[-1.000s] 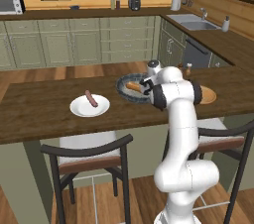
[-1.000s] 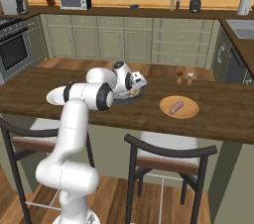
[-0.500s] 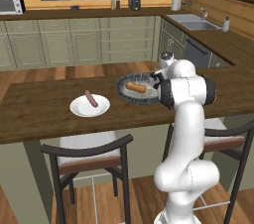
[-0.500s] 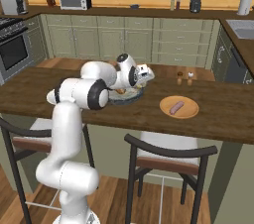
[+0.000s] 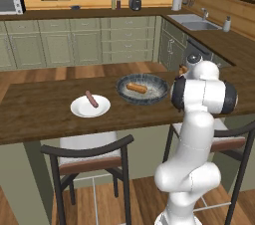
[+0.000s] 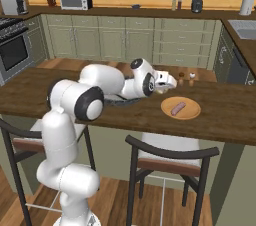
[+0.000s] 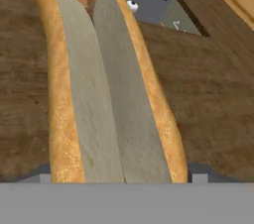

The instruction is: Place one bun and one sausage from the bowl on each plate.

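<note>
- Gripper (image 6: 168, 81) hung over the wooden counter (image 5: 45, 114), at about 11 o'clock from the orange-tan plate (image 6: 192, 113) in the right base view.
- Claw spread wide around the split bun (image 7: 106, 104), which it carried lengthwise. In the hand view the bun rose from 6 o'clock towards 11 o'clock and left both finger tips visible.
- Cut faces of that bun were pale grey (crust golden-orange along both outer edges), with dark counter wood behind it.
- Orange-tan plate carried one sausage (image 6: 177, 108), lying near its middle and pointing roughly from 7 to 1 o'clock.
- Bowl (image 5: 155, 89) sat mid-counter in the left base view, at 9 o'clock from the arm's dark-jointed elbow; a second bun (image 5: 137, 88) lay inside it, left of centre.
- White plate (image 5: 79, 109) stood near the bowl, at about 8 o'clock from it, apart from its rim.
- Another sausage (image 5: 91, 98) rested on the white plate, angled from 11 to 5 o'clock.
- Two dark-framed chairs (image 5: 92, 154) stood tucked under the near edge of the counter.
</note>
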Motion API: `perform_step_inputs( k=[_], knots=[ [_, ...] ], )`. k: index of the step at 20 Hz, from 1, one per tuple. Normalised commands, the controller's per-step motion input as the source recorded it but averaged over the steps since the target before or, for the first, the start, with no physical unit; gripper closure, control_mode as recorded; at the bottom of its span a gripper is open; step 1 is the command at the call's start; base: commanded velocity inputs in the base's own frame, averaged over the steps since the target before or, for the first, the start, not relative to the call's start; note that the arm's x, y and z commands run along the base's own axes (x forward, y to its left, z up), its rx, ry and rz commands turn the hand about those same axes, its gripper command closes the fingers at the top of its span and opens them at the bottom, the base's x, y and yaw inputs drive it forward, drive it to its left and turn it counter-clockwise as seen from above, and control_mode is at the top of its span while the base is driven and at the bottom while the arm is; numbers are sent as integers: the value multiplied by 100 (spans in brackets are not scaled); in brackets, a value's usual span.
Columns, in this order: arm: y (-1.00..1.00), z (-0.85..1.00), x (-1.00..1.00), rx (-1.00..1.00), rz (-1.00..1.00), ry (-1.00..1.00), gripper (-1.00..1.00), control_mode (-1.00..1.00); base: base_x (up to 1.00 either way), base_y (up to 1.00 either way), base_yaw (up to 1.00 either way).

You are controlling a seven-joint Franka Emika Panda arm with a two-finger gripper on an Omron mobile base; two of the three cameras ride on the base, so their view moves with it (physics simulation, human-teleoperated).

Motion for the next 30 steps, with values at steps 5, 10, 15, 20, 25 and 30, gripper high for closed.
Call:
perform_step_inputs(
  k=[5, 10, 15, 20, 25, 30],
  knots=[
    [-50, -15, -2, 8, -22, 6, 100, -100, 0, 0, 0],
    [-2, -47, 12, 0, -12, 10, 100, -100, 0, 0, 0],
    [0, -59, 32, 2, -7, 5, 100, -100, 0, 0, 0],
    [-1, -26, 48, 0, -2, 0, -100, -100, 0, 0, 0],
    [-39, 0, 14, 3, -1, -1, -100, -100, 0, 0, 0],
    [-34, 8, 0, 4, -5, -1, -100, -100, 0, 0, 0]
  ],
)
